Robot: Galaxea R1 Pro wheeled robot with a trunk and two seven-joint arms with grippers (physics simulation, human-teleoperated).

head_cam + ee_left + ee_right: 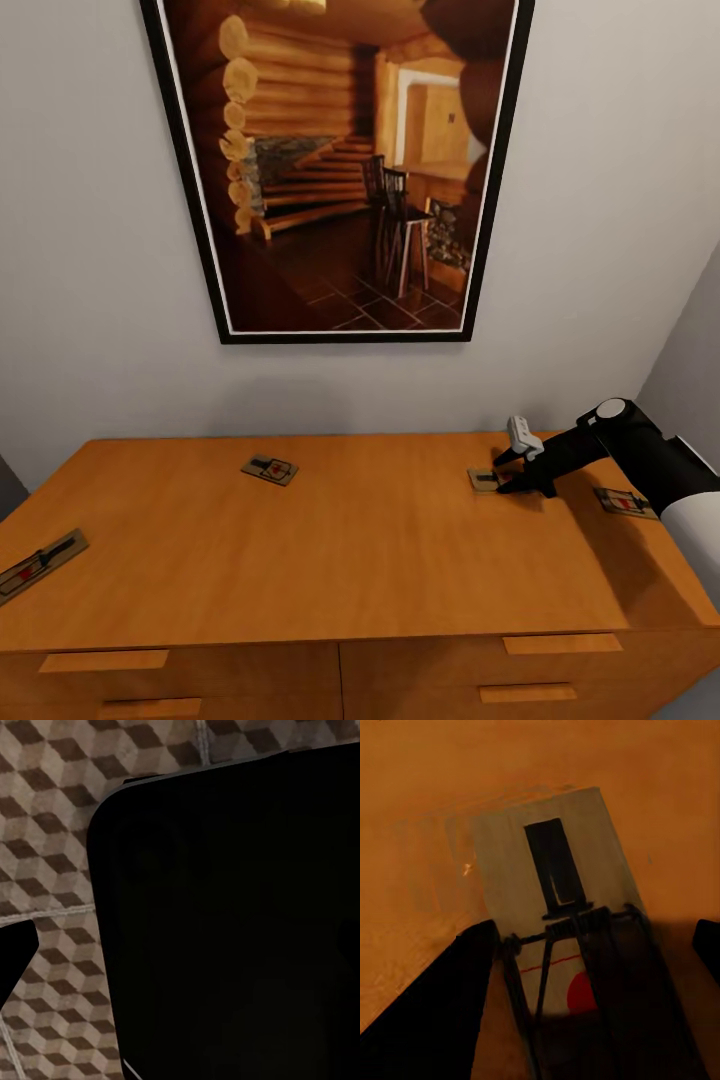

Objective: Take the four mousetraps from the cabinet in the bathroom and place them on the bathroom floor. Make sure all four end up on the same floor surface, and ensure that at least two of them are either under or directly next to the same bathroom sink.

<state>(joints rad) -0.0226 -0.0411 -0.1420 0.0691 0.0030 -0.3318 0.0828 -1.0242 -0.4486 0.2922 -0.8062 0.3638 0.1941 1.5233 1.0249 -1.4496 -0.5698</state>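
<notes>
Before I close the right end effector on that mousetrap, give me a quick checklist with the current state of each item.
1. Right end effector at the target mousetrap: ok, its tips reach the trap on the cabinet.
2. Fingers straddling the board: ok in the right wrist view, one dark finger on each side of the trap.
3. Jaws open: ok, a gap shows.
4. Board lying flat: ok.
5. Neighbouring mousetrap clear of the fingers: ok, apart.
6. Left end effector state: cannot tell.

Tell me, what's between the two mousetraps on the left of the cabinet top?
Nothing: in the head view, only bare cabinet top lies between the left-edge mousetrap and the back mousetrap.
</notes>
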